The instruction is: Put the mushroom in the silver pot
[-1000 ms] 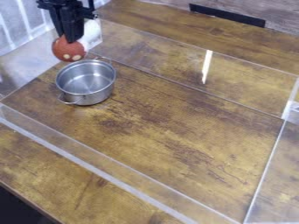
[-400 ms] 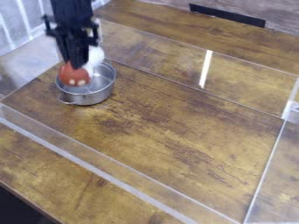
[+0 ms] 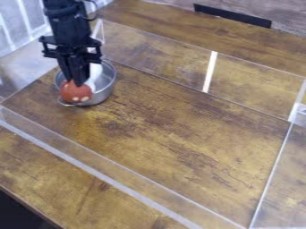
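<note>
The silver pot [image 3: 98, 88] stands on the wooden table at the upper left. My black gripper [image 3: 77, 82] points straight down at the pot's near left rim, shut on the mushroom [image 3: 75, 90]. The mushroom's reddish cap shows in front of the pot's near left rim. The gripper's fingers [image 3: 78, 70] cover the mushroom's upper part.
A low clear plastic wall [image 3: 180, 201] frames the work area on the wooden table [image 3: 180, 125]. A dark flat object [image 3: 233, 13] lies at the far edge, and a pale wall [image 3: 18, 27] stands at the far left.
The gripper has come down with the mushroom, from above the pot's far rim to the pot's near left rim. The pot has shifted slightly to the left and back.
</note>
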### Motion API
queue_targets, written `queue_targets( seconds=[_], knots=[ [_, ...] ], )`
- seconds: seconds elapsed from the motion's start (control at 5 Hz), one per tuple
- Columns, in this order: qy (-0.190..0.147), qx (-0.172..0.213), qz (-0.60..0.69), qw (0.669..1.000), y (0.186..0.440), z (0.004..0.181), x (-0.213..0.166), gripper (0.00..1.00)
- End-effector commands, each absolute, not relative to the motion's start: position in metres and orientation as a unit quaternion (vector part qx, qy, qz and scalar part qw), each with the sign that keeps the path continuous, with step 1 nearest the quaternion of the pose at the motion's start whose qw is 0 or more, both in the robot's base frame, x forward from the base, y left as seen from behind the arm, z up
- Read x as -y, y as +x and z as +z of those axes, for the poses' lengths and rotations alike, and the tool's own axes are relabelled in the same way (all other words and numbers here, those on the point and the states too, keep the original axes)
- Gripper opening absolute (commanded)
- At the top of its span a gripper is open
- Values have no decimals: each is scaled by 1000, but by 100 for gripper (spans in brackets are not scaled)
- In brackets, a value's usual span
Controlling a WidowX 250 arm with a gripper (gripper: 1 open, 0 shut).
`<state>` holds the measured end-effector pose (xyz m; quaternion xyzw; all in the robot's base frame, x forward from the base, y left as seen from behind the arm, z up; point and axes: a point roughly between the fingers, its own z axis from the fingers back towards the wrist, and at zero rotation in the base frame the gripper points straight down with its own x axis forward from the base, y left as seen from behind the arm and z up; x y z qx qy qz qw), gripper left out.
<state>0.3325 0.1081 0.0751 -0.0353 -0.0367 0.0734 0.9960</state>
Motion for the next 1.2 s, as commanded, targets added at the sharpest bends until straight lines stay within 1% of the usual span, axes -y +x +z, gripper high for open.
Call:
queue_targets(
  seconds=[0.0,0.2,0.4,0.6,1.0],
  knots=[
    [-33,51,97,993,334,87,-124,100],
    [-36,53,111,992,343,91,-134,0],
    [-42,54,97,993,356,87,-151,100],
    [-47,50,88,994,362,84,-164,100],
    [-54,48,108,991,379,86,-139,100]
  ],
)
